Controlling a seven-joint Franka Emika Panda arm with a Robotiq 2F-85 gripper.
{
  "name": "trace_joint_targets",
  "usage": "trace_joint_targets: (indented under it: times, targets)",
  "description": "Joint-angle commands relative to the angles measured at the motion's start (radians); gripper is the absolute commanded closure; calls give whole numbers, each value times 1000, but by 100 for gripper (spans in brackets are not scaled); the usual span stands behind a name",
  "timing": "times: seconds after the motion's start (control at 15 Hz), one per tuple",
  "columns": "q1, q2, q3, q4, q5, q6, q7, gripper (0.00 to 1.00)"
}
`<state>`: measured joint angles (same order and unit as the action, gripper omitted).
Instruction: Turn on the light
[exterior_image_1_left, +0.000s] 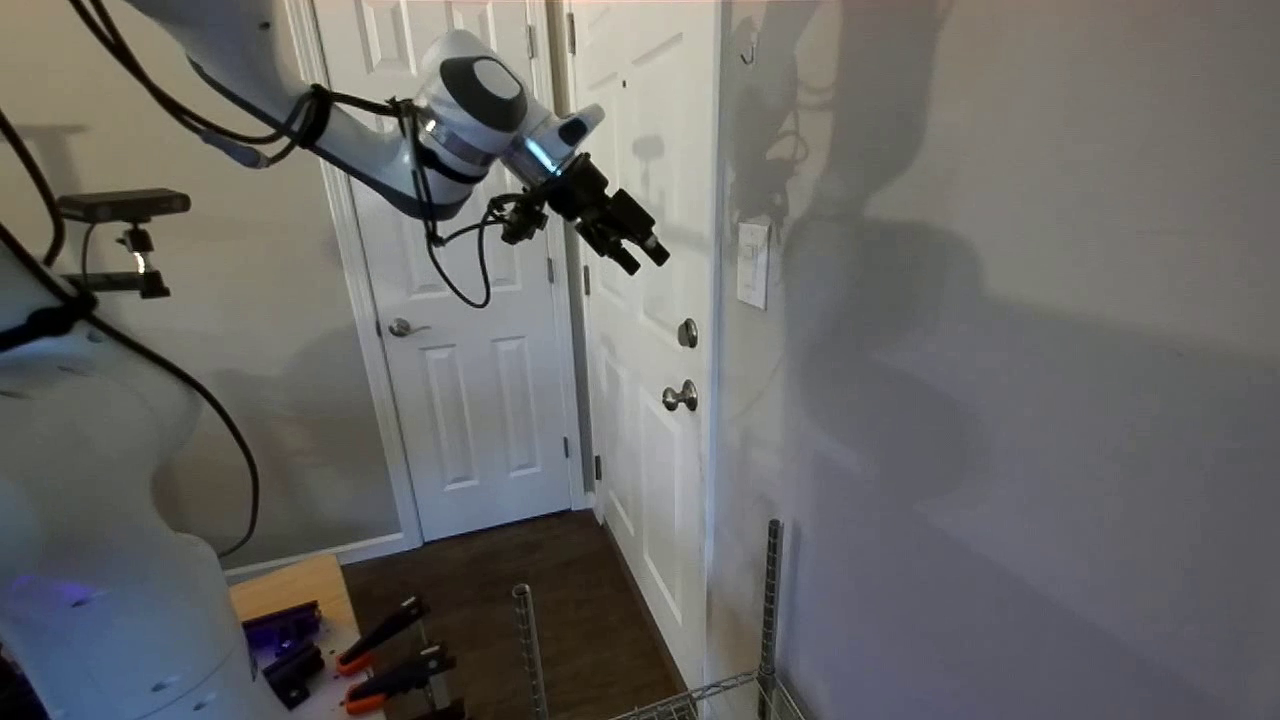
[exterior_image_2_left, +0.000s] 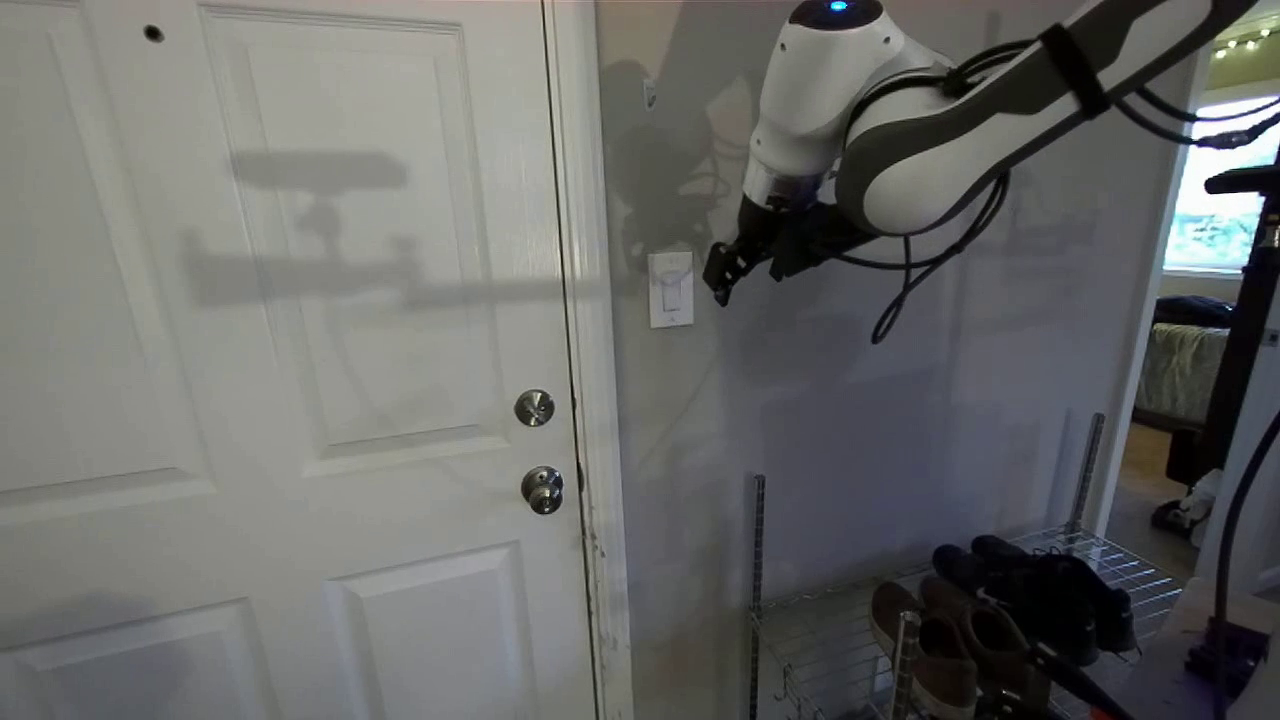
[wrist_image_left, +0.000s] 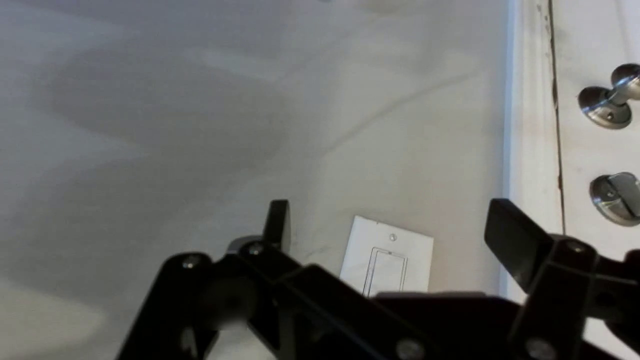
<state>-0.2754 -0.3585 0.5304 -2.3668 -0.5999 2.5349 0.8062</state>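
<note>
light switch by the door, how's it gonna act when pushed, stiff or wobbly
The wall plate will probably hold firm, since it sits flat on the wall and shows a screw. The framed rectangular paddle likely rocks a little, then stops. Its smooth-looking face may let the fingertips slide on an angled push.

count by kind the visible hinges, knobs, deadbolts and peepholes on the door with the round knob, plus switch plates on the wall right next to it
Hinges: 3
Round knob: 1
Deadbolt: 1
Peephole: 1
Switch plate: 1
Total: 7
</note>
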Motion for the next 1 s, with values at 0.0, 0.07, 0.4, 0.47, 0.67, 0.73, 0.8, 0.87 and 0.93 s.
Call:
trace_joint_targets:
  times: [0.0, 0.07, 0.4, 0.47, 0.67, 0.73, 0.8, 0.87, 0.93]
  targets:
    - [8, 120, -11, 115, -187, -65, 193, 0]
    - [32, 148, -33, 136, -226, -88, 234, 0]
    - [176, 266, -162, 230, -344, -180, 382, 0]
    - [204, 288, -185, 250, -352, -195, 399, 0]
    - [278, 345, -245, 307, -367, -238, 449, 0]
    - [296, 358, -263, 326, -370, -250, 464, 0]
    - [313, 367, -279, 341, -370, -256, 476, 0]
    - [327, 371, -295, 355, -370, -260, 495, 0]
    - [338, 377, -309, 367, -374, -263, 509, 0]
